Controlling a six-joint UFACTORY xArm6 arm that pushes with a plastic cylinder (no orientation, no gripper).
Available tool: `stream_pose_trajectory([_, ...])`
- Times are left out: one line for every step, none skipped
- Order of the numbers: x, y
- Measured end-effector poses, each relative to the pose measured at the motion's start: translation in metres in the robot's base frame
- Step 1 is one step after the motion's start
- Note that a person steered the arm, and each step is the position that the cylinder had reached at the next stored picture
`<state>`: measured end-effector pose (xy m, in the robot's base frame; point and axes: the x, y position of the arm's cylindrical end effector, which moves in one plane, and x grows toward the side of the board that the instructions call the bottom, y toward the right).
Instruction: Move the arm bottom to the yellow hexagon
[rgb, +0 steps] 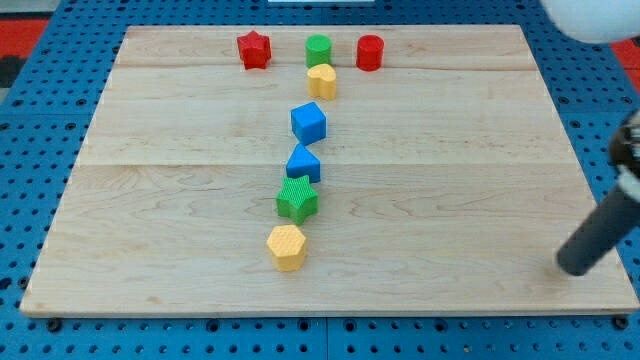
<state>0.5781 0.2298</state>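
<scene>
A pale wooden board fills most of the frame, lying on a blue pegboard surface dotted with holes; a red patch shows at the upper left corner. Along the board's top edge sit a red star, a green cylinder and a red cylinder, with a yellow heart-like block just below and touching the green cylinder. Down the centre run a blue cube, a blue block and a green star touching it. The yellow hexagon lies lowest, in the lower centre. The dark rod slants in from the right edge, and the tip rests at lower right, well apart from the hexagon. The arm carries no pincer.
</scene>
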Motion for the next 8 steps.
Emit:
stream_pose_trajectory([-0.013, -0.022])
stream_pose_trajectory([0.000, -0.086])
stream_pose_trajectory([0.041, -0.093])
stream_pose_trajectory([0.040, -0.113])
stream_pose_trajectory([0.041, -0.148])
stream_pose_trajectory([0.041, -0.165])
stream_pose_trajectory([0.041, -0.165])
stream_pose_trajectory([0.040, -0.193])
